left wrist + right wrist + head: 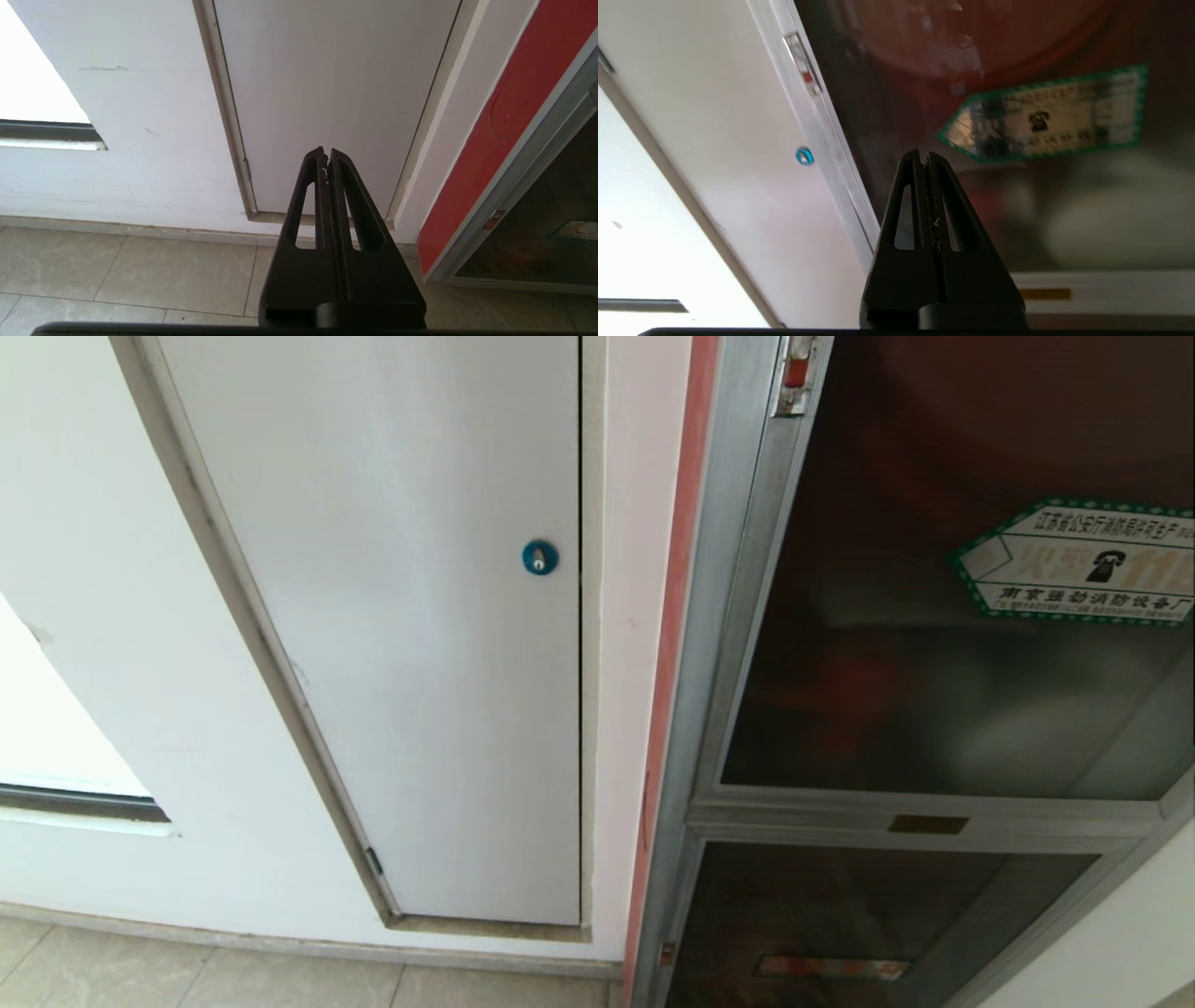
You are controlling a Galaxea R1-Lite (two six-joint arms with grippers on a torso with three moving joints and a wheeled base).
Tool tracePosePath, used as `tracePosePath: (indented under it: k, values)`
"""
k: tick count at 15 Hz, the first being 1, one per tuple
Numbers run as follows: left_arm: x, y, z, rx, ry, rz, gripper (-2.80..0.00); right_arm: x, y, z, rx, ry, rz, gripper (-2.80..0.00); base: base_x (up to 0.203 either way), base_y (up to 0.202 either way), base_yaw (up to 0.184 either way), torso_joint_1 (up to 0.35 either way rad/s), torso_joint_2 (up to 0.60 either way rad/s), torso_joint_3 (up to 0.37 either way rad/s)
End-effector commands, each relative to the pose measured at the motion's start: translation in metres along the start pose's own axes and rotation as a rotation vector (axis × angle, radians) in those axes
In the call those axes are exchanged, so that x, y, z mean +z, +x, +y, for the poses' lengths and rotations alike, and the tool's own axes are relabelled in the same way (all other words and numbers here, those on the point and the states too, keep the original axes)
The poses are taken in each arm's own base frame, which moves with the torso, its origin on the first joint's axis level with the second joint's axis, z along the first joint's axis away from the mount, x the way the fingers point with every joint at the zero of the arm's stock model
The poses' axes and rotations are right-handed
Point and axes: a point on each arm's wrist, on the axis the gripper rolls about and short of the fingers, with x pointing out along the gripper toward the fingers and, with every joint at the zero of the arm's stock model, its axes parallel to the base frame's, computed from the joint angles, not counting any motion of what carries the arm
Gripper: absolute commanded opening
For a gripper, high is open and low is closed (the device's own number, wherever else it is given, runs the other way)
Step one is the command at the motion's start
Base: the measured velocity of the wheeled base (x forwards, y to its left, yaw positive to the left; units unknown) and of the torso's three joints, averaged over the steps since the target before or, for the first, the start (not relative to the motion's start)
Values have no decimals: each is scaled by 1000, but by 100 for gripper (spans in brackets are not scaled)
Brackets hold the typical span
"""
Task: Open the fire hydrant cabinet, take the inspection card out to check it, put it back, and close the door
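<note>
Right gripper (pixel 924 156) pinched shut and empty, before the large dark tinted glass door (pixel 934 644) with its green-edged hexagonal sticker (pixel 1045 116). Best aimed at the small red-marked silver latch (pixel 794 373) on the frame edge (door closed, card unseen); left gripper (pixel 326 154) also shut, parked low.

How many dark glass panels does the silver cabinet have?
2. The big door with the green-edged sticker is on top. A smaller glass panel with a red label strip sits below it. More may lie outside the view.
</note>
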Motion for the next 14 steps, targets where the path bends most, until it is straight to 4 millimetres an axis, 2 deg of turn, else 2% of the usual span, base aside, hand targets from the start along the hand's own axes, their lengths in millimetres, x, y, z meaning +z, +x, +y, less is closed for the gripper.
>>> tracePosePath:
  k: [1,4,8,10,14]
  values:
    - [0,0,0,0,0,0,-280,-16,-45,-3,5,-36,-55,-280,0,0,0,0,0,0]
    - [0,0,0,0,0,2,-280,-55,-63,-12,-24,-114,-18,-280,0,0,0,0,0,0]
    - [0,0,0,0,0,1,-280,-123,-72,-29,-17,-283,95,-280,0,0,0,0,0,0]
    - [0,0,0,0,0,1,-280,-153,-68,-38,-21,-342,153,-280,0,0,0,0,0,0]
    - [0,0,0,0,0,2,-280,-190,-59,-50,-22,-372,176,-280,0,0,0,0,0,0]
